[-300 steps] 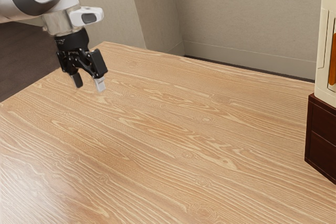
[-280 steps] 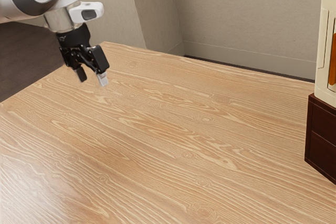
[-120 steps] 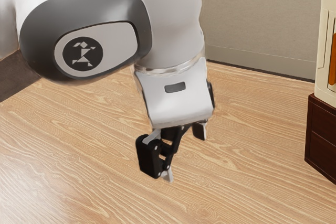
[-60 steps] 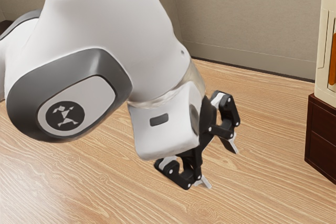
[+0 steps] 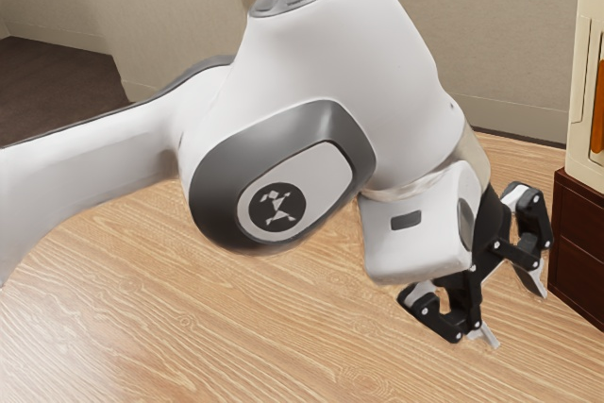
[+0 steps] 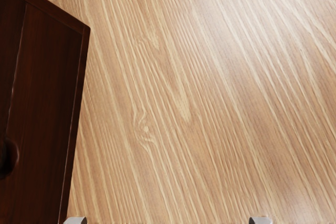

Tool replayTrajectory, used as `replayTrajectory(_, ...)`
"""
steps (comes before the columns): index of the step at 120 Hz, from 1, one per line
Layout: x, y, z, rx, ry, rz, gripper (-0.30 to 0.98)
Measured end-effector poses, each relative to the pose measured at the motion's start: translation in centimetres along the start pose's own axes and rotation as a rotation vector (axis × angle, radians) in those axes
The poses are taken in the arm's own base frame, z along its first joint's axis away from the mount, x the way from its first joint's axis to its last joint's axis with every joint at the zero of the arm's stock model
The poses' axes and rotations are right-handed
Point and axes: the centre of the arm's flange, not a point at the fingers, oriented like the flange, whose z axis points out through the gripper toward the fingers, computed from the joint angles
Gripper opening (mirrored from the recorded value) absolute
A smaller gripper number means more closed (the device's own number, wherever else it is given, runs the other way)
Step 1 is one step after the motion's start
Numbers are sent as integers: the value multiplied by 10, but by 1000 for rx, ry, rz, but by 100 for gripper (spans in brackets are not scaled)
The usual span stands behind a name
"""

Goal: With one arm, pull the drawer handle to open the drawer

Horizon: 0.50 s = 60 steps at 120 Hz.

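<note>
Reaching from the exterior view's left, our white arm crosses a light, wood-grained table towards a small dark cabinet at the exterior view's right. Our black gripper is spread wide, one finger nearer and one farther, holding nothing and apart from the cabinet. The cabinet's reddish-brown face has a seam across it, as if two drawers were stacked. On top stands a cream container with an orange strip.

Seen from our wrist, the cabinet lies beyond the fingertips, off to one side of the space between them. Its drawer front is a smooth, nearly black brown panel with a slim frame and faint upright grain, and looks flush. On it sits a dark, rounded handle, a knob by its look, partly cut off.

We judge the handle hard and stiff, perhaps slippery if polished. The best hold would be around the knob's sides, close to the panel, followed by a straight, level pull. The drawer should slide with modest effort; a crooked tug might bind it or shift the light-looking cabinet, and rock the container. Lining up with the knob comes first.
</note>
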Motion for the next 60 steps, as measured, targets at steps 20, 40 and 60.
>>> replayTrajectory(20, -26, -26, 11, 33, 5, 14, 25)
replayTrajectory(40, 33, -41, 38, 45, 31, 172, 27)
replayTrajectory(60, 20, -50, 47, 65, -32, 174, 27)
